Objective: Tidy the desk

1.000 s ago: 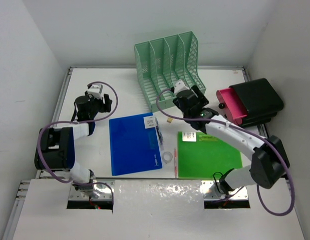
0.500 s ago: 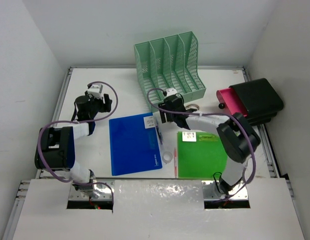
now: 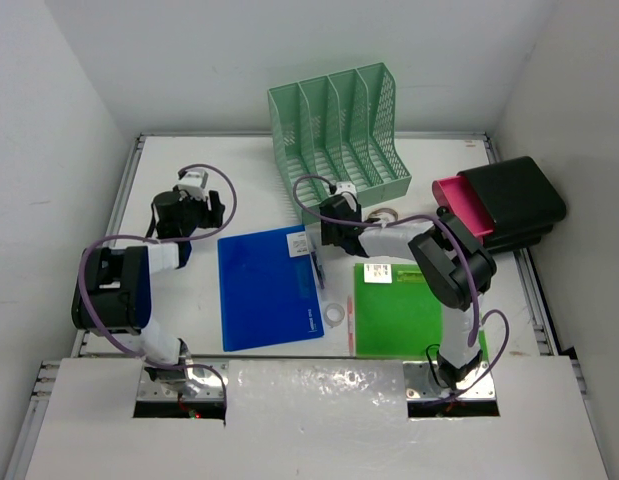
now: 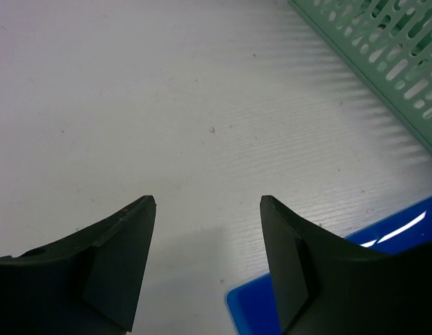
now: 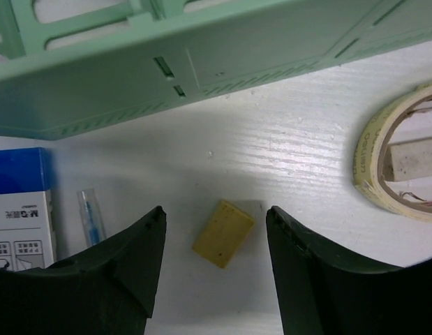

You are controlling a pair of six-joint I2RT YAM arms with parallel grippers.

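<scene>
The white desk holds loose stationery. My right gripper hangs open just in front of the mint-green file rack. In the right wrist view it straddles a small yellow eraser lying flat on the desk, with both fingers apart from the eraser. My left gripper is open and empty over bare desk at the left. In the left wrist view it sits beside the corner of the blue folder.
The blue folder and a green folder lie in front. A tape roll rings a white eraser. A blue pen lies left of the yellow eraser. A black and pink drawer box stands at the right. A small ring lies between the folders.
My right gripper has swung left along the front of the rack and now stands over the yellow eraser. The left arm has barely moved.
</scene>
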